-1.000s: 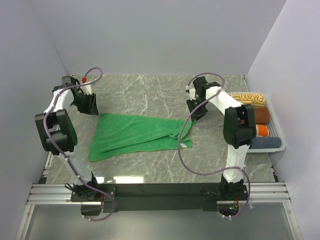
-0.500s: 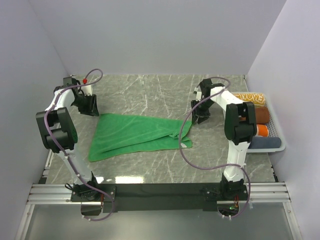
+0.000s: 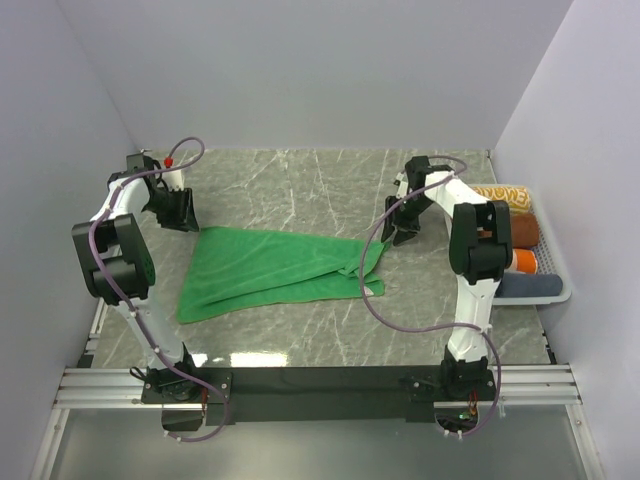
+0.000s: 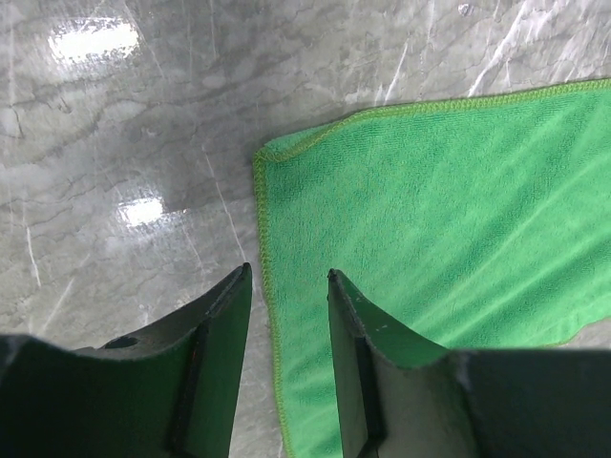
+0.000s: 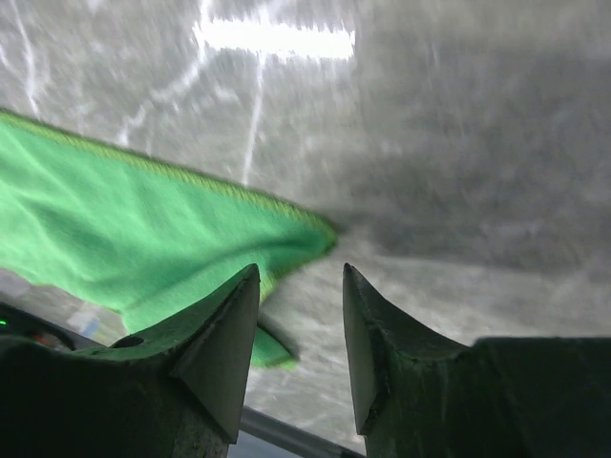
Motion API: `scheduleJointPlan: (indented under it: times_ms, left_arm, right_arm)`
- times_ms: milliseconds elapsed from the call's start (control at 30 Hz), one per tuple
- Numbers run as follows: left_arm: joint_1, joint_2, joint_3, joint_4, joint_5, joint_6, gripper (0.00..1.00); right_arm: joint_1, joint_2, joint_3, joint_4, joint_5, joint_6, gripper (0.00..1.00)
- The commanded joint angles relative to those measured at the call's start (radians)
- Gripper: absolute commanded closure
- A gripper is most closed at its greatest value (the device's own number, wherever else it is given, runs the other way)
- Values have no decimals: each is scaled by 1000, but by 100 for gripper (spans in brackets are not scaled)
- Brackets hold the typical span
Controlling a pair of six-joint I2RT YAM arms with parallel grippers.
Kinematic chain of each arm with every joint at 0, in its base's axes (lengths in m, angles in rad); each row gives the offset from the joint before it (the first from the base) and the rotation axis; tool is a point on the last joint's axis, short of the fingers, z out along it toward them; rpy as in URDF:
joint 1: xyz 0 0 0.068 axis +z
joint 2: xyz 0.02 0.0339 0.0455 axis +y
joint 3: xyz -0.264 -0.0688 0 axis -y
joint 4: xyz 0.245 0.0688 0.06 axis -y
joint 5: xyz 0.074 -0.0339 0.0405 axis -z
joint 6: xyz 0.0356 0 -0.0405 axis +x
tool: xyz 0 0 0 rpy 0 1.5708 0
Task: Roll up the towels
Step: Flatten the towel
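Towel (image 3: pixel 270 270), green terry, lies rumpled on veined tabletop (image 3: pixel 300 190).

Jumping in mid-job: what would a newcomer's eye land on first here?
The bright green towel, lying unrolled in the middle of the table. The left gripper and right gripper hang open by its far corners. Rolled towels fill a tray at the right edge.

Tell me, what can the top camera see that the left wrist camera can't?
Only the top view shows the right gripper, the tray of rolled towels and the whole green towel. Only the left wrist view shows the towel's stitched corner up close, just ahead of the left gripper's open fingers. Both show the green towel lying on the marble table.
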Motion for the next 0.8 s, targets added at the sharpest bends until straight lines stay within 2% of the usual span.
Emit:
scheduleJointPlan:
  times_ms: [0, 233, 300, 533, 767]
  left_arm:
    - [-4, 10, 48, 13, -4, -20, 56]
    - [-2, 23, 56, 18, -24, -26, 56]
    - [-4, 34, 60, 24, -47, -26, 56]
    - [-21, 112, 89, 65, -67, 26, 61]
    - [-67, 128, 68, 105, -21, 127, 61]
  right_arm:
    - [-3, 36, 57, 7, -37, 35, 53]
    - [-5, 74, 41, 5, -17, 36, 59]
    - [-6, 67, 31, -1, -17, 30, 65]
    - [-8, 44, 24, -8, -32, 1, 100]
    - [-11, 17, 38, -4, -62, -31, 100]
